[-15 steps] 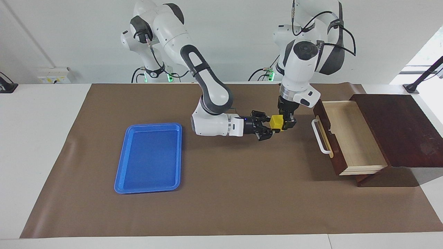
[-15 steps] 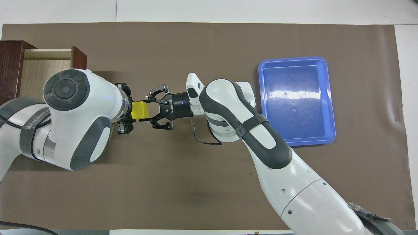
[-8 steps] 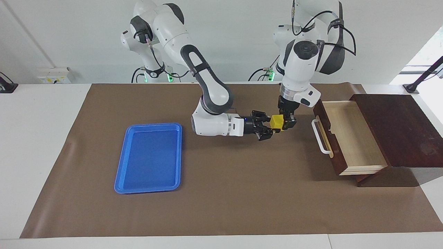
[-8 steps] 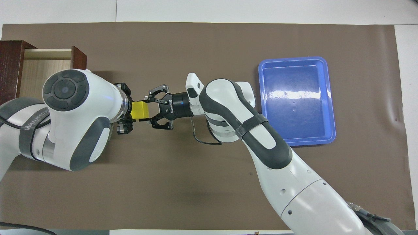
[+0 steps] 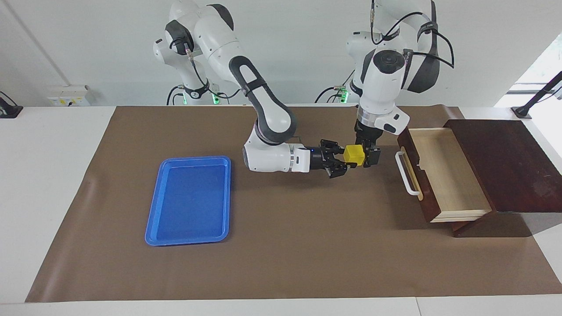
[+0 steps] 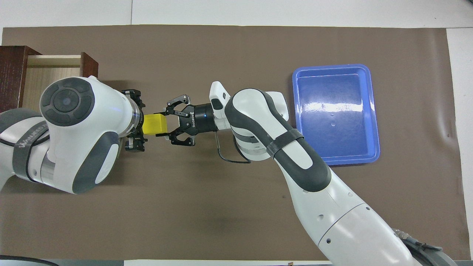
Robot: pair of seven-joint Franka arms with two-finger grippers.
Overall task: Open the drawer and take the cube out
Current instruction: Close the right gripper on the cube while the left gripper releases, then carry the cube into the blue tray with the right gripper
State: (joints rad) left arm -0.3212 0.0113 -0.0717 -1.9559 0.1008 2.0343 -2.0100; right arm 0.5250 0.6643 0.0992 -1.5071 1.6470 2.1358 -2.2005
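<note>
A white table [image 5: 52,184] fills the room's foreground, with a brown mat [image 5: 281,254] spread across its middle. At twelve o'clock in the facing view stands a plain pale wall [image 5: 88,44]. A white socket box [image 5: 68,95] sits at ten o'clock. Daylight enters through a window [image 5: 542,66] at two o'clock.

The left pincer [image 5: 368,154] has spread open and let go of the cube [image 5: 354,154], which the right pincer [image 5: 350,160] now holds alone.

White table [image 5: 52,184]: brown mat [image 5: 285,245], blue tray [image 5: 189,199], drawer box [image 5: 505,164].
</note>
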